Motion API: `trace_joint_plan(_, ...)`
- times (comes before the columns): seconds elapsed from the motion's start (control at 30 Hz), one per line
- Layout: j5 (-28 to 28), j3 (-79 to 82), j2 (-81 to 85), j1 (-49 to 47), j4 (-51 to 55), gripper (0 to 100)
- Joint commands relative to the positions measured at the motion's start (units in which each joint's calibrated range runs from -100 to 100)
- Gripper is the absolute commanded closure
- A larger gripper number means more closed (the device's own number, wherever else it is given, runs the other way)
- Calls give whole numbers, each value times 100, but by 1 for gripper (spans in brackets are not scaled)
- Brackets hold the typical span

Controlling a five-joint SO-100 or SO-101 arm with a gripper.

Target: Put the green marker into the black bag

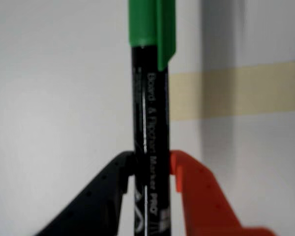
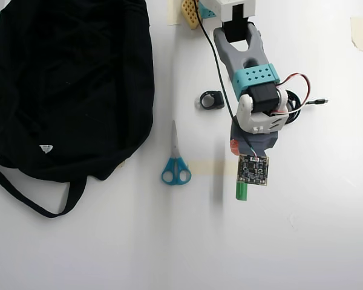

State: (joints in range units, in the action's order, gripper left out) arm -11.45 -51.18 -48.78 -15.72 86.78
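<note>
One big black bag (image 2: 66,84) lies at the left of the overhead view, well apart from the gripper (image 1: 152,164), whose jaws are clamped on the green marker (image 1: 150,128) mid-barrel, cap outward, likely for carrying; scissors (image 2: 175,158) lie between

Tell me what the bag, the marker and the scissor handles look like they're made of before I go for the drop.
The black bag: soft matte fabric, judging by its slumped, creased shape and limp strap. The green marker: smooth plastic, probably; the black barrel carries a glossy highlight and printed white lettering, the cap is plain green. The scissors: blue handles look like moulded plastic, blades like pale metal, though small here.
</note>
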Motion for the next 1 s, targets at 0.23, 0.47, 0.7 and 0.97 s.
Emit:
trace_joint_plan(0.23,-8,1515,1608,174,-426,98)
trace_joint_plan(0.47,-8,2297,2305,211,-538,98)
trace_joint_plan(0.7,-8,3653,3151,211,-1313,98)
trace_joint_plan(0.97,-3,4992,4006,211,-2114,98)
